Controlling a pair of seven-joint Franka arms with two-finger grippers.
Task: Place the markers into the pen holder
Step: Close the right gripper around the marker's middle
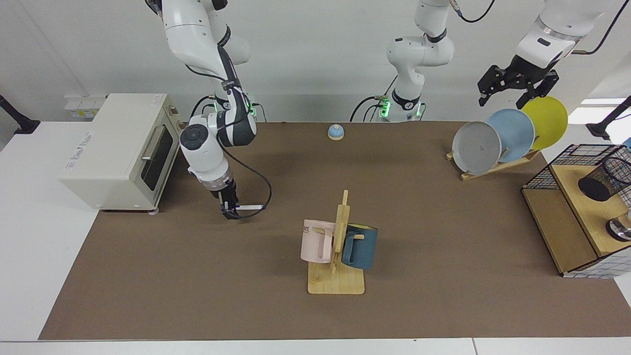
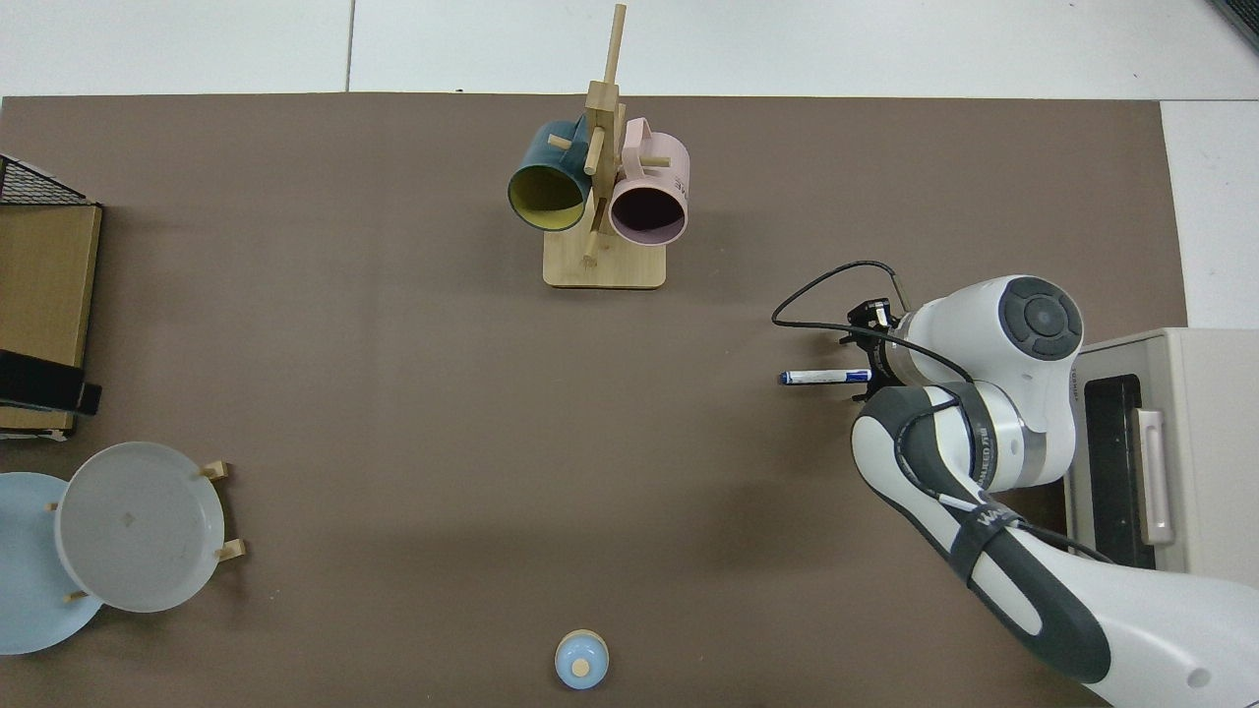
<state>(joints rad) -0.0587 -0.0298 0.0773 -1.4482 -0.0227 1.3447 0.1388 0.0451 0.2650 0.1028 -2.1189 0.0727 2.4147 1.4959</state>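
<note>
Facing view first: the right gripper [image 1: 229,211] hangs low over the brown mat [image 1: 197,276] beside the toaster oven [image 1: 118,150], its fingers closing around one end of the marker [image 1: 249,207], which sticks out level. From above, the arm's bulk hides that end of the marker [image 2: 824,376]. The left gripper [image 1: 515,88] waits high above the plate rack [image 1: 493,167], fingers spread, holding nothing. The pen holder [image 1: 605,180] lies tipped on the wire shelf [image 1: 552,172], partly cut off at the edge.
</note>
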